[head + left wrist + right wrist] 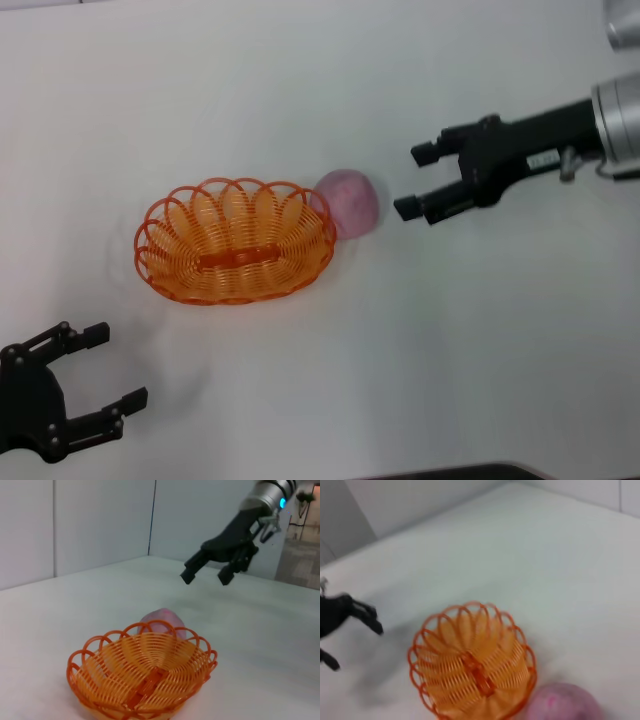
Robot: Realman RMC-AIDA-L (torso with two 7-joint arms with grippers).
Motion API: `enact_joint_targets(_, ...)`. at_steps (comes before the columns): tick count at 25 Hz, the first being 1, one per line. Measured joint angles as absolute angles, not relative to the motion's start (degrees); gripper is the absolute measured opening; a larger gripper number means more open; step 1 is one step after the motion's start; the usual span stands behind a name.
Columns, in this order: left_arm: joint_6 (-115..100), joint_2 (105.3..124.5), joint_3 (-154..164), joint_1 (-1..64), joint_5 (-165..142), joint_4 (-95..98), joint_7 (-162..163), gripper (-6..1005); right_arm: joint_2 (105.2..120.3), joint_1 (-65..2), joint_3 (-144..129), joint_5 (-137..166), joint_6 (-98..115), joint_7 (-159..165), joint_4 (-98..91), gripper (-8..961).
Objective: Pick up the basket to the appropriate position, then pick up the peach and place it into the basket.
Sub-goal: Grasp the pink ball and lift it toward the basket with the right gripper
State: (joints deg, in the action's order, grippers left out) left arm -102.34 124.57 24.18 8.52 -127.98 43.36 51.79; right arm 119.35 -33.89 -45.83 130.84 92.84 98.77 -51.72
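The orange wire basket (235, 240) stands upright and empty on the white table, left of centre. The pink peach (349, 202) lies on the table touching the basket's right rim. My right gripper (408, 182) is open, just right of the peach and apart from it. My left gripper (112, 365) is open and empty near the front left corner, well short of the basket. The left wrist view shows the basket (142, 677), the peach (162, 622) behind it and the right gripper (205, 575) above. The right wrist view shows the basket (472, 667), the peach (562, 705) and the left gripper (355, 637).
The white table (300, 80) bears nothing else. Grey walls (75, 525) stand beyond the table's far edges in the left wrist view.
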Motion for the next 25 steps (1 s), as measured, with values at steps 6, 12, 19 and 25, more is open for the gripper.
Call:
enact_joint_targets(6, -102.4, 124.54, 24.2, 8.5, -128.2, 43.4, 51.8, 839, 120.03, -40.2, -52.0, 143.7, 93.2, 101.3, -55.7, 945)
enact_joint_targets(12, -102.4, 124.54, 23.8, 8.5, -128.3, 43.5, 51.8, 839, 120.55, -42.1, -60.7, 146.4, 91.0, 99.5, -60.2, 945)
enact_joint_targets(19, -102.4, 124.54, 23.2, 8.5, -128.4, 43.5, 51.8, 838, 120.78, -42.5, -65.9, 144.0, 86.8, 96.1, -60.6, 943)
enact_joint_targets(25, -102.4, 124.47, 22.7, 8.4, -128.5, 43.5, 51.9, 838, 120.88, -42.2, -72.6, 142.2, 81.6, 96.5, -59.3, 941)
